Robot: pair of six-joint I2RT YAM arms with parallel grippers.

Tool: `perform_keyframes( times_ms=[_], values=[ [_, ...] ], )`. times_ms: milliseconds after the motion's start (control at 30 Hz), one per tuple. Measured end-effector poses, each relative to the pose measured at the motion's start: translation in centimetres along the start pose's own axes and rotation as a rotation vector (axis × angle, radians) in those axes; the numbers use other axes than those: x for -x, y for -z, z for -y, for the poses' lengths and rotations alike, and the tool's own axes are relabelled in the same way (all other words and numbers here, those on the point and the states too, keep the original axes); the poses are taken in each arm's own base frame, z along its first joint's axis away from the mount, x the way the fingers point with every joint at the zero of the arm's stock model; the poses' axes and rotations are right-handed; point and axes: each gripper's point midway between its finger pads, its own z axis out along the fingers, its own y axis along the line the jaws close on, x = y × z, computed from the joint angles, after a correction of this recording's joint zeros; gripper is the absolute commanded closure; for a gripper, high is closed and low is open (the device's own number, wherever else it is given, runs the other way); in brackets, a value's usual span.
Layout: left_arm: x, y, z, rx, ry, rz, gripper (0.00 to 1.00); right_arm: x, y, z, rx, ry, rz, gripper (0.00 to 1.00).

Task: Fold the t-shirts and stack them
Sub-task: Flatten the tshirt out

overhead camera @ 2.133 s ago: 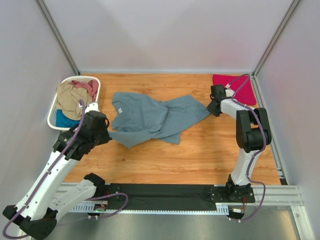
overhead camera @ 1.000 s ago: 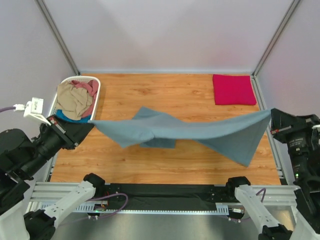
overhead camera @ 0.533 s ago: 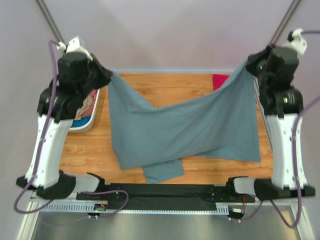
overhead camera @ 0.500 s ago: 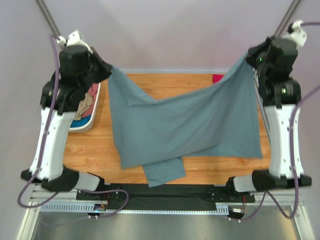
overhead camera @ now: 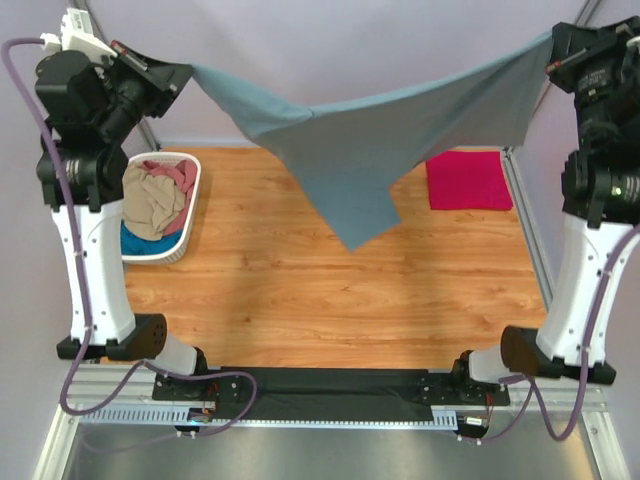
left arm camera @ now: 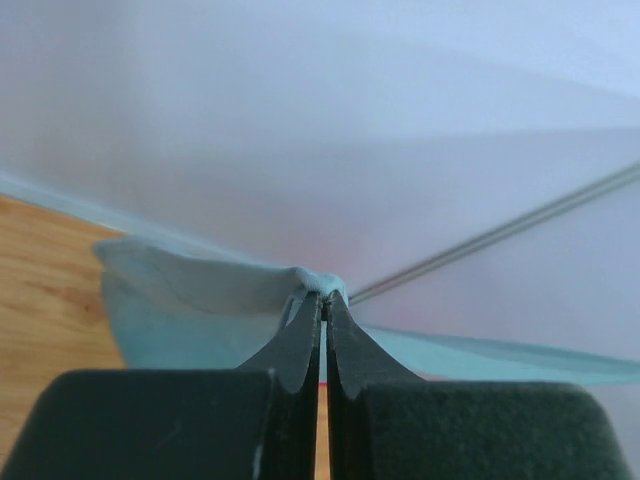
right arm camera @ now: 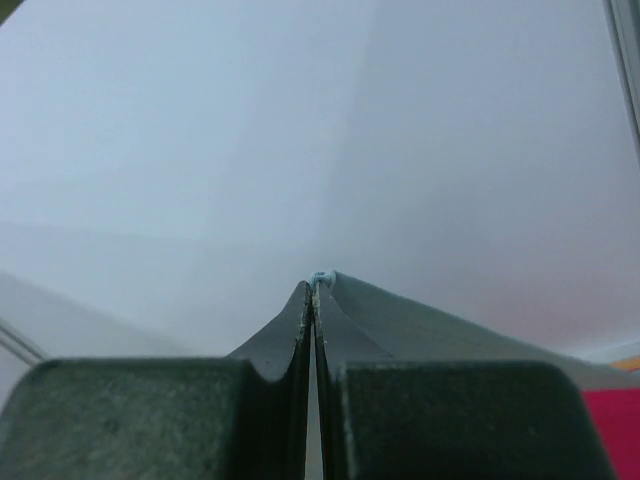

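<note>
Fabric aloft, one grey-blue t-shirt (overhead camera: 370,140), left fingers (left arm camera: 300,345) and right fingers (right arm camera: 290,345) clamped on it, one folded crimson t-shirt (overhead camera: 468,180)

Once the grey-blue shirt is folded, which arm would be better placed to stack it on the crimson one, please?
Probably the right: the crimson shirt lies folded on the table beside the right arm, while the left arm stands by the basket.
</note>
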Motion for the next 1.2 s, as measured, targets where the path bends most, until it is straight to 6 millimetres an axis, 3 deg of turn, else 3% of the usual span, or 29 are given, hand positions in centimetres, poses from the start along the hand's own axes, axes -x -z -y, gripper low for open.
perform_keyframes(
  times_ms=[67, 167, 367, 467, 600, 767, 900, 967, 1067, 1133, 1200],
  values=[
    [-0.1, 2.6, 1.5, -0.039, -0.042, -0.001, 1.0, 0.8, 2.7, -1.3, 0.043, 0.011, 0.005, 1.0],
    [-0.6, 7.5, 2.0, -0.051, -0.11, 0.017, 1.0, -0.2, 6.5, -0.6, 0.03, 0.038, -0.027, 1.0],
    [-5.9, 15.7, -2.0, 0.016, -0.165, -0.04, 1.0, -8.4, 13.4, 5.4, -0.128, 0.074, -0.266, 1.0],
    [-7.1, 18.6, -2.4, 0.025, -0.167, -0.054, 1.0, -10.5, 15.9, 6.9, -0.185, 0.087, -0.362, 1.0],
    [-5.3, 21.3, 0.7, -0.041, -0.181, 0.007, 1.0, -8.9, 18.9, 5.5, -0.163, 0.087, -0.36, 1.0],
    [-2.9, 26.2, 5.1, -0.16, -0.197, 0.13, 1.0, -4.2, 24.9, 1.4, -0.047, 0.065, -0.243, 1.0],
    [-2.2, 29.5, 7.0, -0.215, -0.199, 0.177, 1.0, -0.9, 29.4, -1.3, 0.037, 0.045, -0.142, 1.0],
    [-2.3, 30.3, 7.4, -0.227, -0.196, 0.182, 1.0, -0.3, 30.4, -1.9, 0.061, 0.036, -0.119, 1.0],
    [-2.6, 29.9, 7.3, -0.226, -0.186, 0.157, 1.0, -0.9, 29.8, -1.8, 0.061, 0.022, -0.136, 1.0],
    [-3.2, 28.1, 6.5, -0.207, -0.178, 0.118, 1.0, -2.4, 27.9, -1.2, 0.048, 0.005, -0.181, 1.0],
    [-3.8, 24.6, 4.8, -0.162, -0.162, 0.063, 1.0, -3.8, 25.1, -0.7, 0.043, -0.02, -0.219, 1.0]
  ],
)
